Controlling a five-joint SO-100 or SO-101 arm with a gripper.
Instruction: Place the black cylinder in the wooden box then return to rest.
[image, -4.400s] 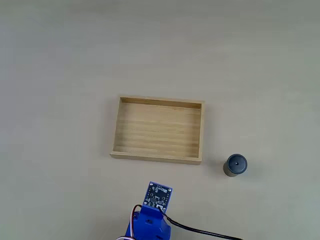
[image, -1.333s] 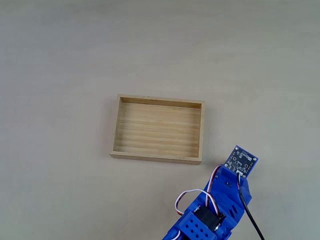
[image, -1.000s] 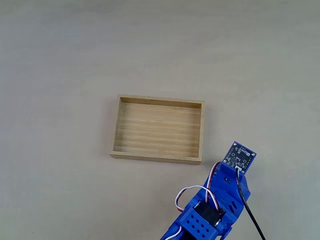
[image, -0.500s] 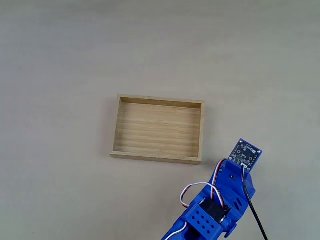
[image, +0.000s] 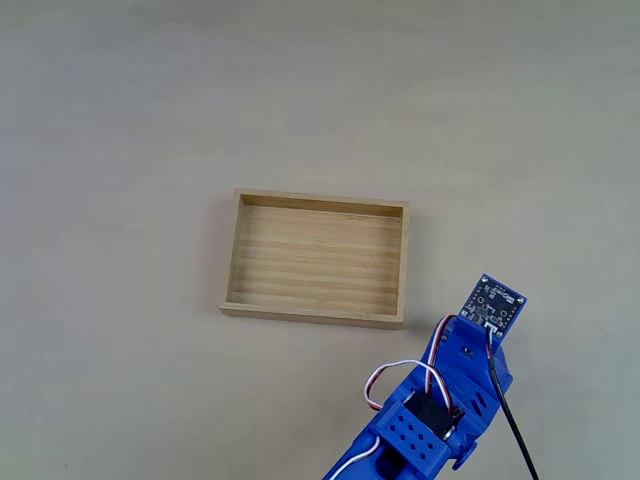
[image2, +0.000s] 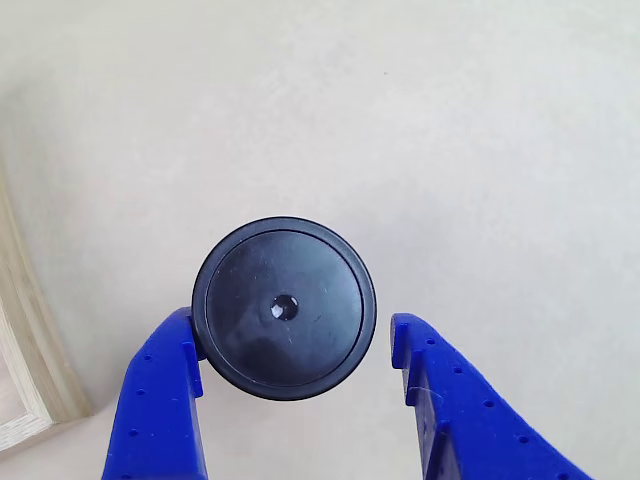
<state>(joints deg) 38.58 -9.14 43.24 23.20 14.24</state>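
Beneath blue arm (image: 440, 410), black cylinder (image2: 285, 308) hidden.

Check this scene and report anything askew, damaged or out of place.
Nothing stands out. The shallow light-wood box sits flat and empty, walls intact. The small black cylinder stands upright on the table between the blue hand's open fingers, touching one finger with a gap to the other.

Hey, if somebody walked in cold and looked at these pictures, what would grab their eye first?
Probably the black cylinder seen from straight above in the other view, standing between the open blue gripper; one finger touches it, the other stands apart. In the fixed view, the empty wooden box sits mid-table, with the blue arm at lower right.
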